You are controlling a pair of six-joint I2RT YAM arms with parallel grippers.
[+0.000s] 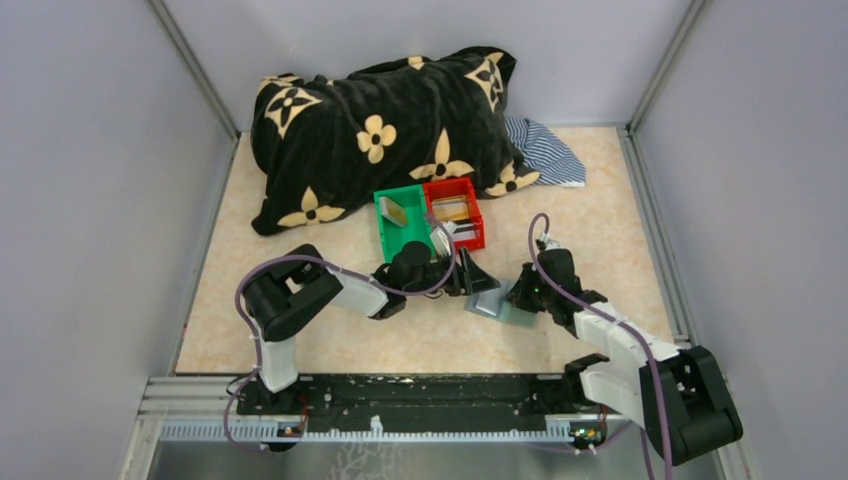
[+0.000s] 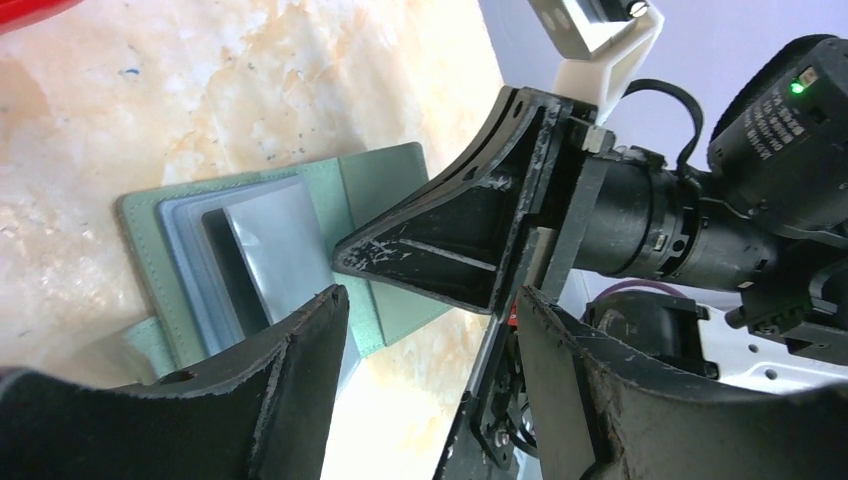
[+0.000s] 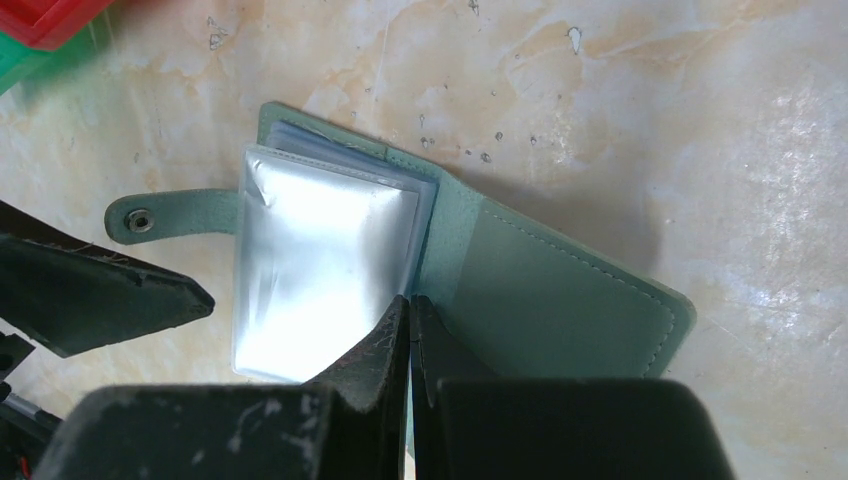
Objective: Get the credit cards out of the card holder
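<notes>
The card holder [image 3: 560,290] lies open on the table, grey-green with a snap strap and shiny clear sleeves [image 3: 320,260] fanned on its left half. My right gripper [image 3: 410,305] is shut, its tips pressed down on the holder beside the spine. In the left wrist view the holder [image 2: 375,185] sits under the right gripper's fingers [image 2: 450,240]. My left gripper [image 2: 430,295] hangs open just beside the holder with nothing between its fingers. From above, the holder [image 1: 497,303] lies between both grippers. A tan credit card [image 1: 394,211] leans in the green bin. I cannot tell whether the sleeves hold cards.
The green bin [image 1: 388,240] and red bin [image 1: 472,222] stand side by side just behind the grippers; the red one holds tan cards [image 1: 451,208]. A black flower-patterned pillow [image 1: 380,130] and striped cloth [image 1: 548,150] fill the back. Grey walls enclose the table.
</notes>
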